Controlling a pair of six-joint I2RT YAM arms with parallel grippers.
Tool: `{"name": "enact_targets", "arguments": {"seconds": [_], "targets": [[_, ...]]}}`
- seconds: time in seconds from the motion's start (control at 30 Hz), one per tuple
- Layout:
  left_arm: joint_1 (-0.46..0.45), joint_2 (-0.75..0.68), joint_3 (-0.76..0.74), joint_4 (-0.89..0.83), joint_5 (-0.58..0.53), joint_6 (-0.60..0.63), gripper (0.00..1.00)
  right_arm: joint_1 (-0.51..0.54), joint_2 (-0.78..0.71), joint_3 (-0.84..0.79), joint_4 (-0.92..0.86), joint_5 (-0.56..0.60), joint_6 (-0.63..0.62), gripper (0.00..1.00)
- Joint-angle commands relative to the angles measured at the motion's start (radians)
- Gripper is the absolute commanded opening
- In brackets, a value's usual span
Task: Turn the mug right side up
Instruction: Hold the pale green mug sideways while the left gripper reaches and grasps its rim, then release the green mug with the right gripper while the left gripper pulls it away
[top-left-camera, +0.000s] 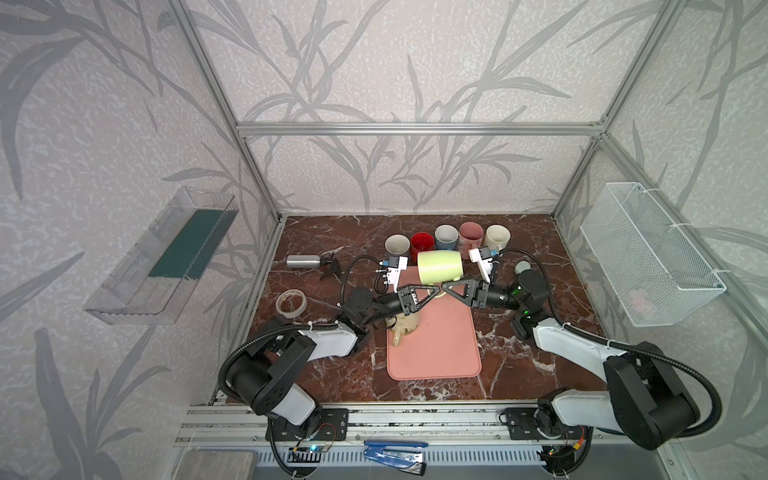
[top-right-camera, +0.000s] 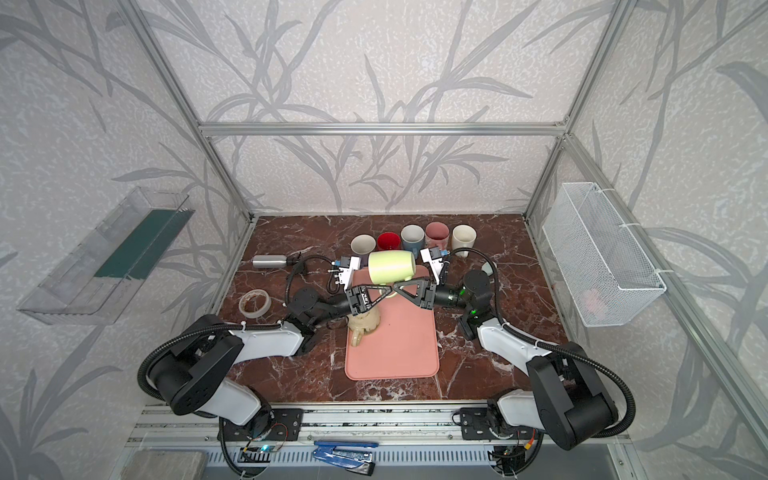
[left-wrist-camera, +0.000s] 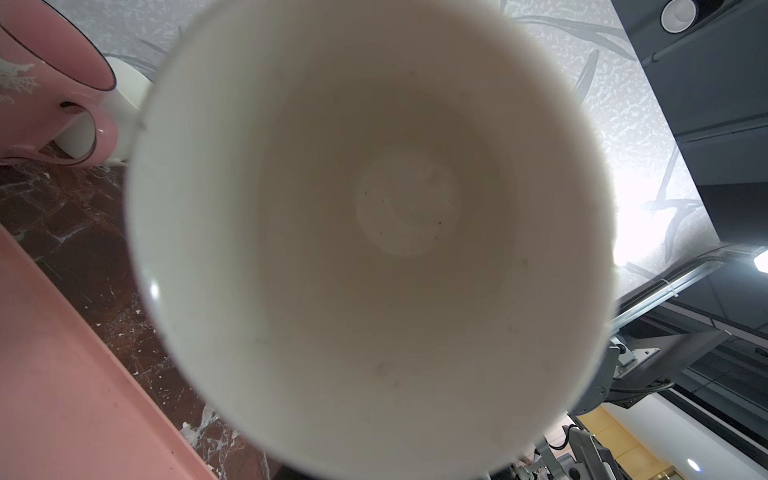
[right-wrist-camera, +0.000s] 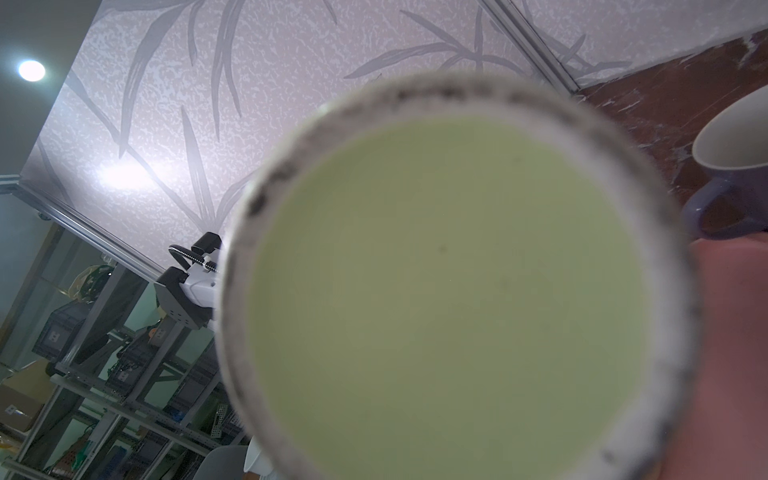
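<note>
The brown marble table (top-left-camera: 519, 361) carries most items. A clear shelf (top-left-camera: 166, 257) hangs on the left wall and a white wire basket (top-left-camera: 648, 253) on the right wall. A pink mat (top-left-camera: 440, 353) lies at the table centre. The light green mug (top-left-camera: 439, 266) is above the far edge of the mat, lying on its side and not upright. Its mouth faces left, toward the left wrist camera, which shows the white interior (left-wrist-camera: 374, 228). Its base faces right, toward the right wrist camera (right-wrist-camera: 449, 291). The left gripper (top-left-camera: 433, 288) and the right gripper (top-left-camera: 451, 288) meet tip to tip at the near side of the mug. The right gripper is closed on the mug there. The left gripper's jaw state cannot be determined from any view. A row of five mugs (top-left-camera: 446, 237) stands upright just beyond the green mug. A beige mug (top-left-camera: 405, 326) sits on the left edge of the mat, partly hidden under the left arm. A metal bottle (top-left-camera: 303, 262) lies on its side at far left. A tape roll (top-left-camera: 291, 301) lies nearer than the bottle.
</note>
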Motion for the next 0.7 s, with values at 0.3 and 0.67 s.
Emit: {"name": "enact_targets", "arguments": {"seconds": [0.3, 0.67], "targets": [[-0.009, -0.017, 0.033, 0.012, 0.019, 0.011, 0.0, 0.034, -0.082, 0.014, -0.067, 0.01, -0.154, 0.0], [-0.012, -0.187, -0.052, -0.182, -0.064, 0.13, 0.0, 0.034, -0.078, -0.012, -0.073, 0.033, -0.148, 0.28]]}}
